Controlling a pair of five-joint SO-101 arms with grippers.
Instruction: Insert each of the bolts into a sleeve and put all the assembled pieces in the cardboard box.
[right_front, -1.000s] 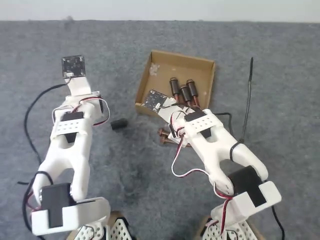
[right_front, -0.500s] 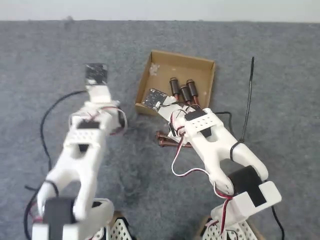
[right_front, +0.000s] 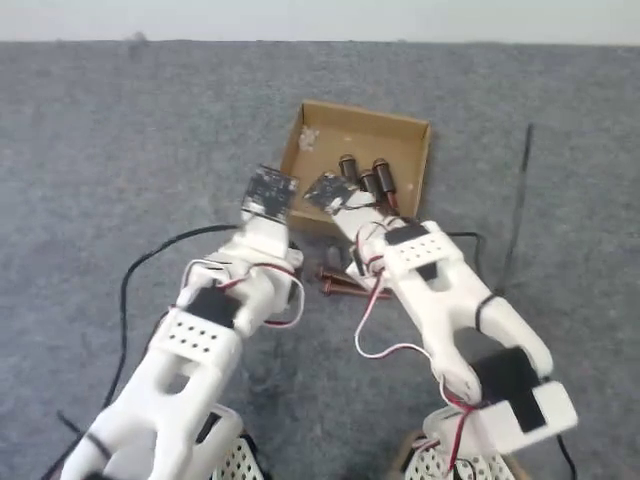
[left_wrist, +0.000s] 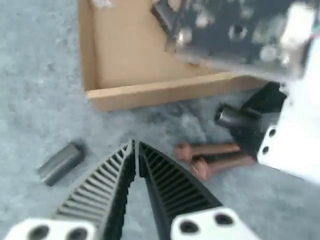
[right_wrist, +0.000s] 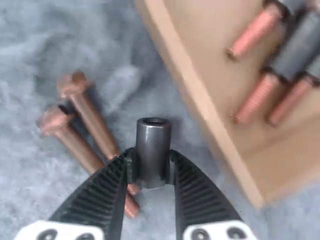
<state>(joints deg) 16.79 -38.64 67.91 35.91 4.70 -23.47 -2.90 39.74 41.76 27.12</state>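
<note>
Gripping a dark sleeve upright, the right gripper has its jaws clamped around it over the grey carpet. It sits right beside two loose copper bolts, just outside the cardboard box wall. Left gripper has its jaws pinched together on nothing, hovering between another loose sleeve lying on the carpet and those bolts. Three assembled pieces lie side by side inside the box.
</note>
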